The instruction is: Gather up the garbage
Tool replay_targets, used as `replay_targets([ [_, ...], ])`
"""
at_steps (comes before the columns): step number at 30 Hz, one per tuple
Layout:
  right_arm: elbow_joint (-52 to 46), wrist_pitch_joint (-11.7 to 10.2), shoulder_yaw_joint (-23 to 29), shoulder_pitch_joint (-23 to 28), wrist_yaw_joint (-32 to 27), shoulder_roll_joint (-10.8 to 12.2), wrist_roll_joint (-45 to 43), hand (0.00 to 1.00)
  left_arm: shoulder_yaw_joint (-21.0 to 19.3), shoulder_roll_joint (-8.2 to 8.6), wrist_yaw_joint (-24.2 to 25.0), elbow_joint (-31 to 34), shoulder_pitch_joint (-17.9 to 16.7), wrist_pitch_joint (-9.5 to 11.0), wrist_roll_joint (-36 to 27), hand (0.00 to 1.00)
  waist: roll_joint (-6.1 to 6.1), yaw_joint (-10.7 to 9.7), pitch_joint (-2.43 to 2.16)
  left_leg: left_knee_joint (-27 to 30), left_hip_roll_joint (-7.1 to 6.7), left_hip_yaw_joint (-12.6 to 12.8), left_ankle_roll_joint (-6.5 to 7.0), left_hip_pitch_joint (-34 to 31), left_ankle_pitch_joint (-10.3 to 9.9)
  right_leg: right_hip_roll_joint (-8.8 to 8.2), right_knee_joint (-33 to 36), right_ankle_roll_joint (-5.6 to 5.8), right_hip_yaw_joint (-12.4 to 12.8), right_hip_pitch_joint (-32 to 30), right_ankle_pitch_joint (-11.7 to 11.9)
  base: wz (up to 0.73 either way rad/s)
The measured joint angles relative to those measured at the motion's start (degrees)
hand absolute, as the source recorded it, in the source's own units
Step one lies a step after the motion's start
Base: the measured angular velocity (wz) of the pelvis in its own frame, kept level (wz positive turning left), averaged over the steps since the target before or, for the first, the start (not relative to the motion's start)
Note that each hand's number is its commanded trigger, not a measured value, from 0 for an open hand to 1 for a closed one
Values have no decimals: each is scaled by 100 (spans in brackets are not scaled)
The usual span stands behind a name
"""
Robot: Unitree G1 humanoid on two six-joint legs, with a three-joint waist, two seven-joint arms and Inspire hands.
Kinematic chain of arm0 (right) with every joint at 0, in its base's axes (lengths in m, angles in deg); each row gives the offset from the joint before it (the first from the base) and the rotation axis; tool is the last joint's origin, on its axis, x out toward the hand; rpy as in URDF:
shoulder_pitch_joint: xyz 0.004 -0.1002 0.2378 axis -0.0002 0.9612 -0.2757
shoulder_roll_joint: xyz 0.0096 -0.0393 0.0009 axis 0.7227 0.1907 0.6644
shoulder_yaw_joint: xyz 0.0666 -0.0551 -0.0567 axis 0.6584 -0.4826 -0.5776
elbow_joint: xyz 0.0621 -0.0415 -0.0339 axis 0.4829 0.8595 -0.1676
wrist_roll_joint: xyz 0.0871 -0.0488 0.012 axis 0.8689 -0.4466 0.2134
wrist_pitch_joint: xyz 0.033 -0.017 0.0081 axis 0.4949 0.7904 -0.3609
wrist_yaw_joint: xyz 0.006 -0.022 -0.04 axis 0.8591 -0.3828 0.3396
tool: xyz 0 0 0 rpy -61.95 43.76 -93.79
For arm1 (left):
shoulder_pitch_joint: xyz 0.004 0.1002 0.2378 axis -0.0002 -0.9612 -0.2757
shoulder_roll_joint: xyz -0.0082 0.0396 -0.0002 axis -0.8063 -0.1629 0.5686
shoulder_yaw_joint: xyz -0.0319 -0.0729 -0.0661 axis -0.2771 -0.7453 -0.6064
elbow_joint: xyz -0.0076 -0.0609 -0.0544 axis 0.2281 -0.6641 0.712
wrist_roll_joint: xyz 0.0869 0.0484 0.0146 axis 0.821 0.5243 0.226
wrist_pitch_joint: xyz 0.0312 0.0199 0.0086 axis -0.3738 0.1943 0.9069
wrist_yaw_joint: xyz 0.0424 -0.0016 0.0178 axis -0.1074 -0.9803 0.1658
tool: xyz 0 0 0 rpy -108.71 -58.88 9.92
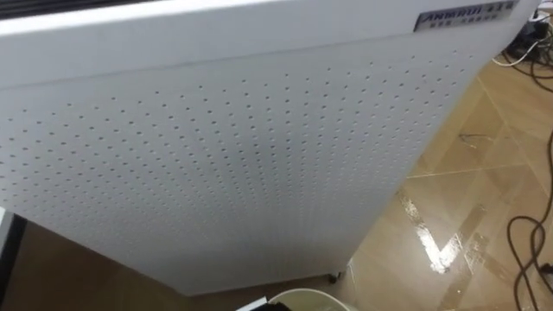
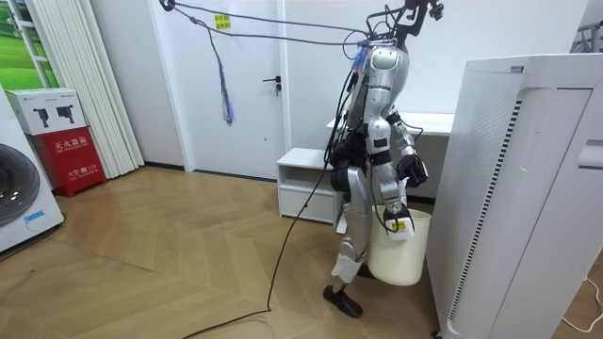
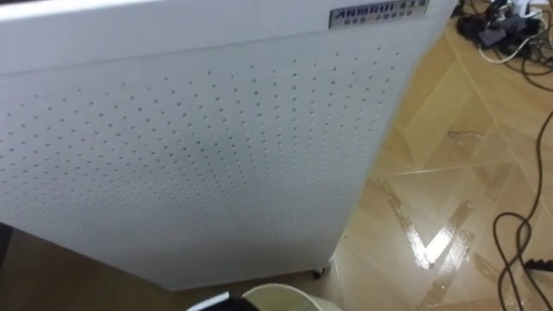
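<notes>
Here, the robot stands close against a tall white air purifier [image 2: 528, 188]; its right hand [image 2: 393, 209], fingers curled, holds the white bin's [image 2: 400, 259] rim; open floor [image 2: 170, 245] spreads toward the room view's left.

Robot stands close before tall perforated unit [image 1: 216, 155], facing its side panel; unit at room view's right. Bin [image 2: 400, 252] on floor [image 2: 188, 245] between robot and unit, just beside unit's base, at robot's feet. Low cabinet [image 2: 303, 168] behind robot, by back wall. Desk [image 2: 433, 122] beside cabinet, behind bin. Door [image 2: 247, 85] in back wall, toward room view's left. Washing machine [image 2: 24, 198] at room view's far left; box stack [image 2: 66, 155] beside it, curtain [image 2: 80, 85] behind stack. Cables [image 1: 529, 250] on floor right of unit.
</notes>
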Motion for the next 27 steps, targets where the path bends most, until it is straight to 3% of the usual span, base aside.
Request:
replay_targets([
  [1, 0, -17, 3, -6, -4, -1, 0, 100, -1, -4, -4, -34, 1, 0, 2, 100, -4, 0, 3, 5, -9, 4, 1, -26, 2, -16, 33, -1, 24, -44, -18, 0],
  [4, 10, -18, 3, -21, -24, -4, 28, 100, 1, 2, -27, -208, 53, 8, 1, 0, -25, 1, 23, 31, -18, 3, 3, -53, 13, -28, 45, 0, 30, -90, -27, 0],
  [9, 64, -19, -38, -98, -67, -7, 175, 100, 9, -2, -111, -499, 224, 116, 3, 0, -51, 7, 41, 23, -24, 12, 3, -60, 13, -33, 43, 3, 32, -95, -33, 0],
  [16, 185, -120, -193, -144, -135, -23, 388, 100, 75, 3, -221, -661, 323, 220, 462, 0, -52, 9, 41, -5, -27, -7, 2, -56, 13, -30, 36, 3, 39, -104, -33, 0],
  [27, 234, -144, -386, -116, -186, -35, 683, 100, 136, 7, -223, -860, 327, 238, 495, 0, -51, 1, 41, 27, -27, -21, 2, -56, 13, -34, 42, 3, -12, -81, -33, 0],
])
